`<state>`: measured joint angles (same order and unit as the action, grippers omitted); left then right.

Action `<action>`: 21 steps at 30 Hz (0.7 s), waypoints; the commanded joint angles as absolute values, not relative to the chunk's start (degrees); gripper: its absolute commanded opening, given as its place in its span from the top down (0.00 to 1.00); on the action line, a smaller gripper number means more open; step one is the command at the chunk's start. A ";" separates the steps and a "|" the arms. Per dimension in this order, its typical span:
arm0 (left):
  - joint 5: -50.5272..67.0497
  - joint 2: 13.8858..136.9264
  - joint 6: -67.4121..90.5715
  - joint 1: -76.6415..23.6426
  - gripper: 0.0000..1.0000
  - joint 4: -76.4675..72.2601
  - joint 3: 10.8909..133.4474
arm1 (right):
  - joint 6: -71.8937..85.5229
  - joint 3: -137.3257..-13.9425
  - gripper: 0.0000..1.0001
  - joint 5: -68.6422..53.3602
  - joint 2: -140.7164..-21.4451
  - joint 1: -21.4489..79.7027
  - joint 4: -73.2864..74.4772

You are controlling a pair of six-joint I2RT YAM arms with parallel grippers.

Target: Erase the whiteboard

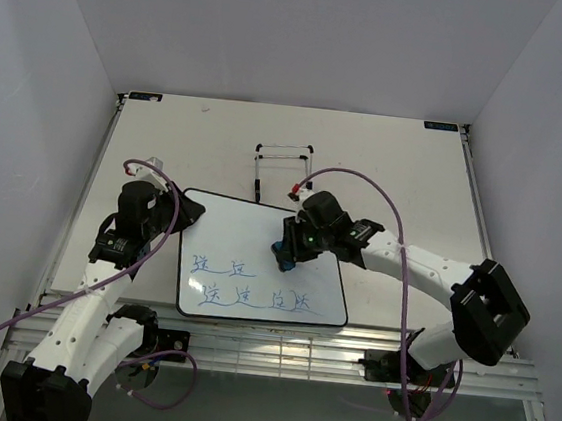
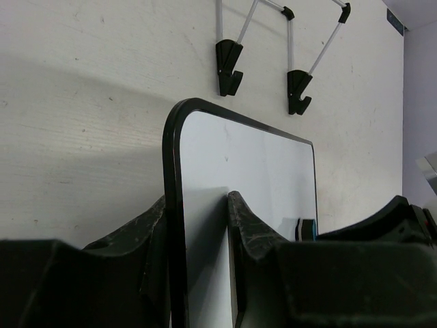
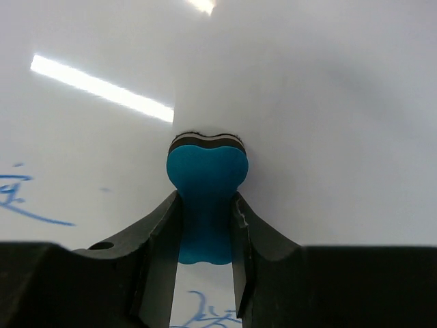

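Far half of the whiteboard (image 1: pixel 261 259) looks clean, two near rows of blue writing (image 1: pixel 248 286) remain; right gripper (image 3: pixel 205 219) jaws pinch the blue eraser (image 3: pixel 206 198), left gripper (image 2: pixel 198 225) jaws clamp the board's left edge.

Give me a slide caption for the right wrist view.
Right hand pinches a blue eraser against the whiteboard, blue writing alongside.

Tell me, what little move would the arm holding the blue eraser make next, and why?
Probably a short sweep rightward. The right gripper presses the blue eraser on a clean part of the whiteboard; the blue writing lies just nearer the robot, unerased. The left gripper clamps the board's edge, so it should hold steady.
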<state>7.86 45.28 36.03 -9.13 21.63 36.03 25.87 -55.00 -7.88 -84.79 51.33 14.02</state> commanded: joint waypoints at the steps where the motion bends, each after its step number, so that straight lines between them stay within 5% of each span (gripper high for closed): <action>1: 1.84 44.47 27.33 -9.58 1.00 18.63 36.91 | 26.28 -42.84 0.92 -2.11 -86.41 46.50 22.15; 7: 0.88 43.95 27.60 -9.67 1.00 19.07 37.18 | 26.63 -35.95 0.92 2.98 -83.93 41.49 25.83; 21: 0.88 44.12 28.30 -9.58 1.00 19.86 37.70 | 23.73 -41.31 0.92 4.30 -83.68 42.37 30.49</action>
<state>7.44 44.91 36.03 -9.13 21.85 36.05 26.26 -45.95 0.49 -81.19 42.11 17.47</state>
